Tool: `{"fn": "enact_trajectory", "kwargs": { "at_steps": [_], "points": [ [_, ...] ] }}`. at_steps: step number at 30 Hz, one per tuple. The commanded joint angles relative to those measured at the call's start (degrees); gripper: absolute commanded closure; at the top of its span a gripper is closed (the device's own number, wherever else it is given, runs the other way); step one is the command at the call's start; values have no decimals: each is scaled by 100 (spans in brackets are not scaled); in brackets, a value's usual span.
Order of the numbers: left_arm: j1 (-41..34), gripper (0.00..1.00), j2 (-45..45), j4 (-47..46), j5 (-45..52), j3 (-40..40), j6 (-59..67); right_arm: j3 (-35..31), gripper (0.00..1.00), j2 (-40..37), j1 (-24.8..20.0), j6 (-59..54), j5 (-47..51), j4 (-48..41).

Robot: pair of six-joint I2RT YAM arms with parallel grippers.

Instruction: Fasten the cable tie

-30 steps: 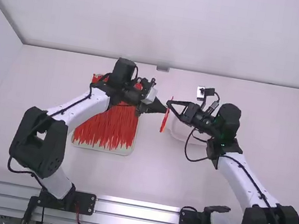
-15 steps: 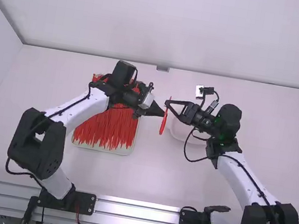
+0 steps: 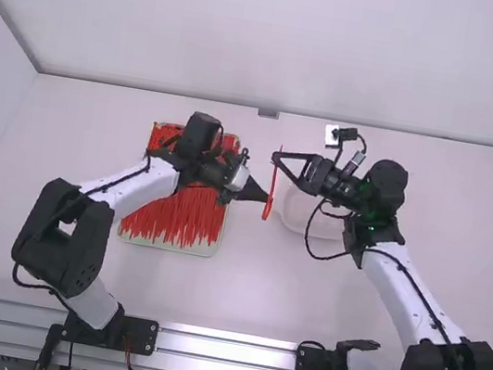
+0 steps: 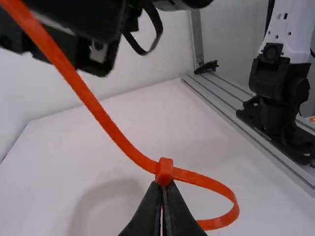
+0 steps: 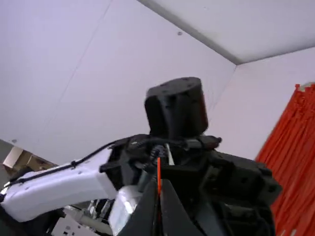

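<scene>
The white table is matte and plain, and a tray lies left of its middle, heaped with a pile of loose red ties. Behind the tray a bare white wall rises from the table's far edge, and side walls close the space on either hand of it. On the tray's near side an aluminium rail runs along the table's front edge and carries both arm bases. Just right of the tray sits a white dish

The tie hangs in the air off the tray's right edge, between tray and dish, roughly upright. The left gripper, reaching over the tray, has its fingers pinched together at the tie's head. A strap leaves that head on each side: one length slants up to the right gripper, the other curls round in a small loop. The right gripper, higher up on the dish side of the tray, is clamped on the strap's thin end. From the left wrist the rail and the right arm's base show beyond the loop
</scene>
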Motion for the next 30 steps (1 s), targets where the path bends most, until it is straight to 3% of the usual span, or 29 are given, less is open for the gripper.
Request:
{"fn": "enact_trajectory", "kwargs": {
  "at_steps": [1,13,14,16,18,20,21,22,30],
  "points": [
    [-50,98,17,-17,-310,-304,-140,625,100,-90,-33,81,7,195],
    [-37,98,17,573,-396,-529,-636,1102,100,-90,-352,9,-361,-111],
    [-50,98,20,581,-398,-529,-636,1091,94,-90,-378,-15,-474,-111],
    [-35,98,17,603,-393,-529,-636,1091,69,-90,-417,-203,-708,-173],
    [-48,98,17,608,-389,-529,-636,1091,30,-90,-459,-452,-802,-509],
    [-35,98,17,627,-385,-529,-636,1091,20,-90,-485,-625,-800,-831],
    [-55,98,17,651,-387,-529,-638,1091,7,-90,-476,-857,-800,-1198],
    [-66,98,17,684,-389,-529,-651,1091,1,-90,-472,-1036,-798,-1438],
    [-11,98,17,1294,-407,-529,-1425,1091,1,-90,-474,-2140,-798,-2962]
  ]
}}
